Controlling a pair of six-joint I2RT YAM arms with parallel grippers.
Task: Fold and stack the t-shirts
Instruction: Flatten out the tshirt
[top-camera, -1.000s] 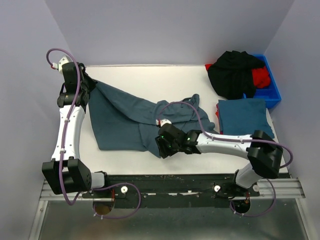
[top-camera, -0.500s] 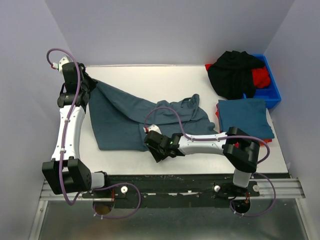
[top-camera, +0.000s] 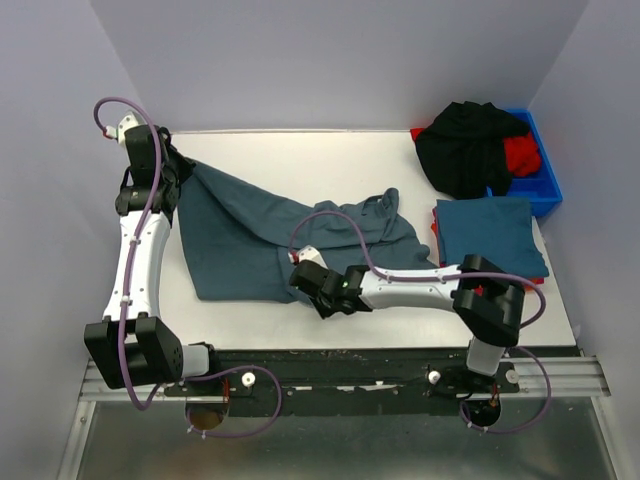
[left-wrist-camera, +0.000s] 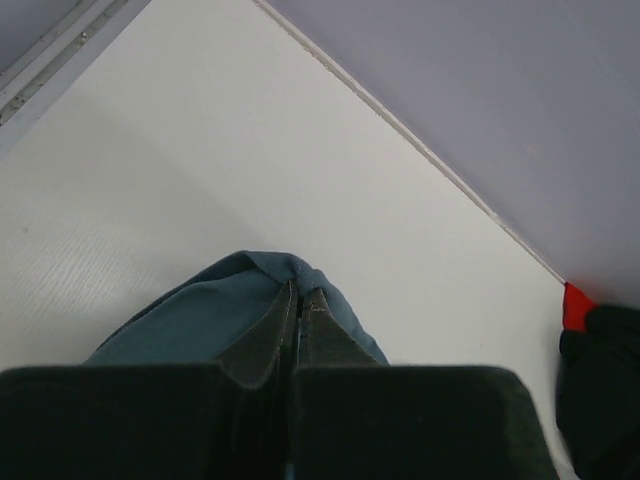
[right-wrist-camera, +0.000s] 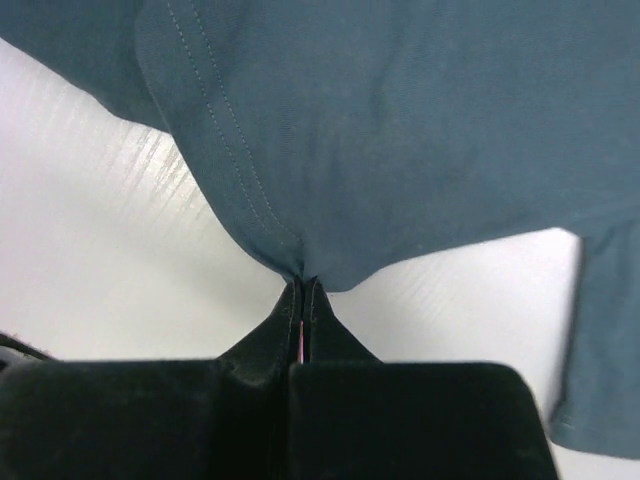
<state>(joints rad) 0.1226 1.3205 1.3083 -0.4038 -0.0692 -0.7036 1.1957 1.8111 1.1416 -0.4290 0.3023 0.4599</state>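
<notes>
**Two arms pinch a teal shirt spread left of a blue bin**

A blue bin (top-camera: 547, 187) sits at the far right corner of a white table (top-camera: 300, 160). A black cloth (top-camera: 468, 145) is heaped in it and spills over its left rim, and a red cloth (top-camera: 521, 155) shows beneath the black one.

Just in front of the bin lies a folded shirt (top-camera: 487, 232), teal and squared off. A sliver of red shows under its edges.

Left of the bin, a loose teal shirt (top-camera: 240, 240) stretches across the middle and left of the table. It is rumpled and partly bunched at the end nearest the folded shirt.

The left gripper (left-wrist-camera: 300, 292) is far to the left of the bin, at about the same depth on the table. Its jaws are pressed together with a fold of the loose shirt caught between the tips. The cloth rises to them in a small peak.

The right gripper (right-wrist-camera: 302, 288) is left of the bin and much nearer the front edge of the table, at the near hem of the loose shirt. Its jaws are also pressed together, nipping the stitched hem. From that point the cloth fans out above bare table
</notes>
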